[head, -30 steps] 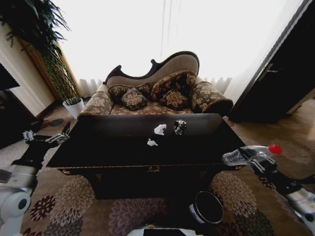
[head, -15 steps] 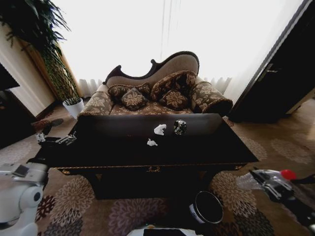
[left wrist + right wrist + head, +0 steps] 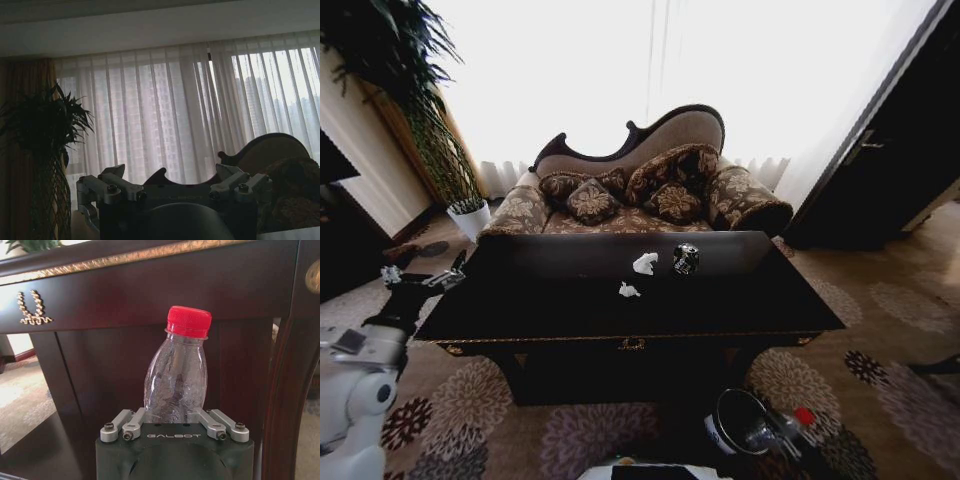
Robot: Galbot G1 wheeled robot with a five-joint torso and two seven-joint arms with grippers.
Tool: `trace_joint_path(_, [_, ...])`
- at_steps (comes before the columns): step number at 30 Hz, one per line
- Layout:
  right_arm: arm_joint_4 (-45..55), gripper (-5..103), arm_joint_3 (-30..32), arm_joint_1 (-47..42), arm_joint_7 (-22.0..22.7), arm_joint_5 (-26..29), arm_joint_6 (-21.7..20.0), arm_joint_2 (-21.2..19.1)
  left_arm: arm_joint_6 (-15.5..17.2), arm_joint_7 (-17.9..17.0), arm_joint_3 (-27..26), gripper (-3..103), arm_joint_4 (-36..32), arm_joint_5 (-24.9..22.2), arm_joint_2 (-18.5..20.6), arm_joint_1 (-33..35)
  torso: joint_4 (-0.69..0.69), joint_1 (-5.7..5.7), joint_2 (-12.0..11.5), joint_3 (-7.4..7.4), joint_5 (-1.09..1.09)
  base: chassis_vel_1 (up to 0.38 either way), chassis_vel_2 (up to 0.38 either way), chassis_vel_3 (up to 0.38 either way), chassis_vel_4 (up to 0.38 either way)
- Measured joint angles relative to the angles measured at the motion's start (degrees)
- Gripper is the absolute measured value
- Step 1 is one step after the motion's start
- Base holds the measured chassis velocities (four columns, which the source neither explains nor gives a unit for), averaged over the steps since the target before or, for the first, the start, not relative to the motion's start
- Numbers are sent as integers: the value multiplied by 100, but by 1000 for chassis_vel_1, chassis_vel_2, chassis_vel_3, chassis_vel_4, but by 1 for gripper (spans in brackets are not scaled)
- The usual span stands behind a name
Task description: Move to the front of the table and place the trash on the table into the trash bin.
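The clear bottle (image 3: 176, 382) with a red cap (image 3: 189, 321) sits upright between the fingers of my right gripper (image 3: 175, 424), which is shut on it, low in front of the table's dark front panel. In the head view the bottle (image 3: 772, 433) hangs at the right rim of the trash bin (image 3: 740, 424), a small black bucket on the carpet. On the glossy black table (image 3: 520, 310) lie two white paper bits (image 3: 645, 263) (image 3: 629, 290) and a dark shiny round object (image 3: 686, 258). My left gripper (image 3: 420, 279) stands open at the table's left end.
A patterned sofa (image 3: 640, 190) with cushions stands behind the table. A tall plant in a white pot (image 3: 472, 215) is at the back left. A dark door is in the right wall. Gold trim (image 3: 125, 259) runs along the table's front edge.
My right gripper has carried the bottle down from beside the table's right end to the bin's rim. The left gripper swung in toward the table, then back out a little.
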Motion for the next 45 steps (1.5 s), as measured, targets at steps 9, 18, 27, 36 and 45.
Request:
trace_joint_path(9, [-90, 25, -543, 358, 826, -163, -17, 78, 40, -4, -241, 100, -162, -205, 65, 128, 1, 0, -1, 0, -1, 0, 0, 0, 0])
trace_joint_path(18, [-511, 25, -1118, 930, 2007, -682, -204, 58, 64, -4, -620, 100, -243, -402, 193, 327, 0, 1, -1, 1, 1, 0, 0, 0, 0])
trace_joint_path(27, [-1294, 25, -1422, 1747, 2381, -894, -475, 7, 38, 3, -1238, 100, -719, -596, -189, 941, 1, 1, -1, 1, 0, 0, 0, 0, 0])
trace_joint_path(36, [-1686, 25, -1509, 2187, 2811, -2052, -678, -79, 44, -158, -1758, 100, -1061, -954, -352, 1293, 1, 0, -1, 0, 1, 0, 0, 0, 0])
trace_joint_path(45, [-1910, 25, -1550, 2366, 3279, -2099, -826, -211, 66, -154, -1756, 100, -1180, -944, -416, 1374, 0, 0, -1, 0, 0, 0, 0, 0, 0])
